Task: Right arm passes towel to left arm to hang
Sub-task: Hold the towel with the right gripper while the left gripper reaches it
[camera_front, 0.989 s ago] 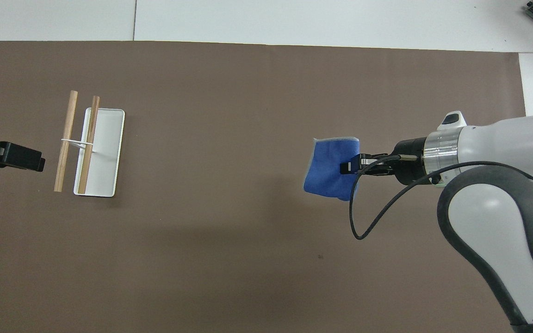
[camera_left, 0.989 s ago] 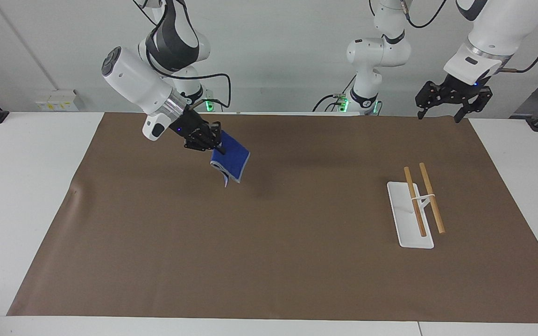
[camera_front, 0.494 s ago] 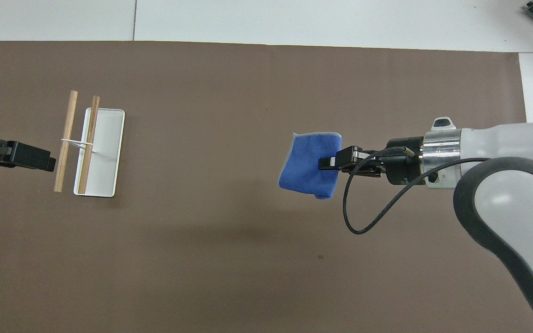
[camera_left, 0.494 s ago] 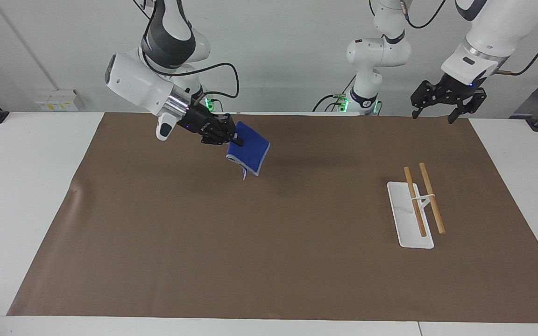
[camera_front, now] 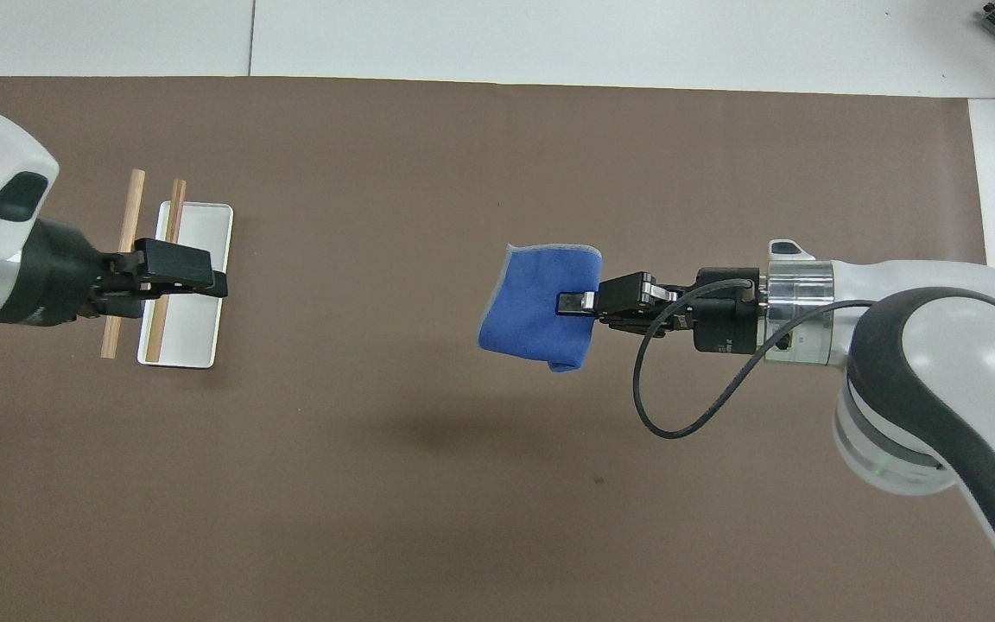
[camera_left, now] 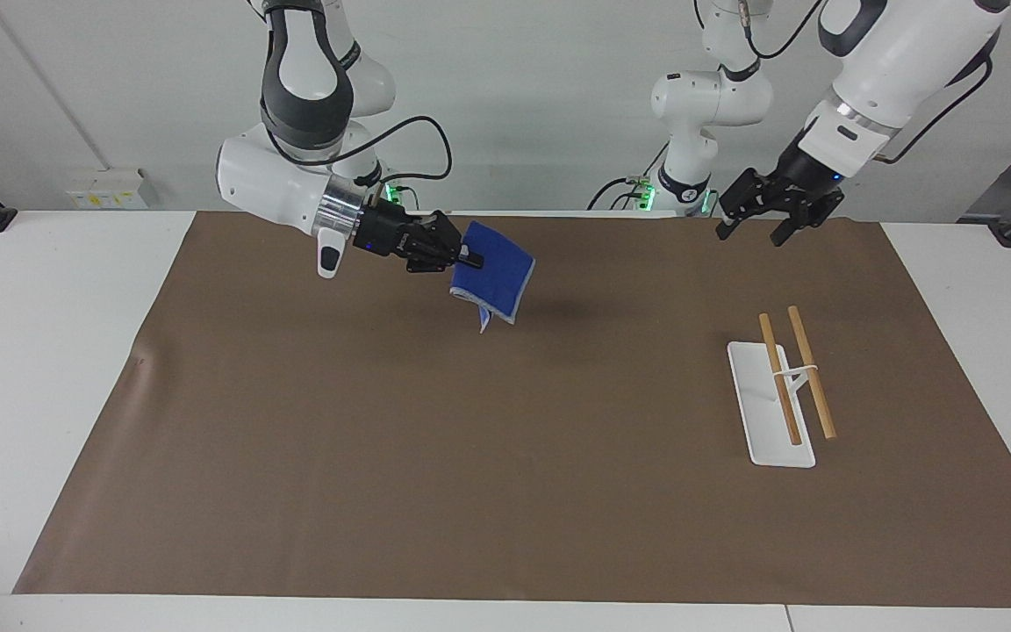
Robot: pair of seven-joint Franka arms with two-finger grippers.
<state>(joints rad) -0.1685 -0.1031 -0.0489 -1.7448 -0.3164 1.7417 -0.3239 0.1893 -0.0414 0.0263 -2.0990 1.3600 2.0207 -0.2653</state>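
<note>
Between the right arm's clenched jaws point(camera_left: 472, 260), the towel point(camera_left: 495, 279), aloft over the mat point(camera_left: 470, 456); left jaws point(camera_left: 756, 226) spread, empty.

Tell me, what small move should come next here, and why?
Probably the left hand should move in toward the towel. The right hand is shut on the towel, holding it in the air over the brown mat, its free edge pointing toward the left arm's end. The left hand is open and apart from the towel, up over the mat toward the left arm's end.

Rack point(camera_left: 773, 404) stands on mat point(camera_left: 470, 491) toward left arm's end.
</note>
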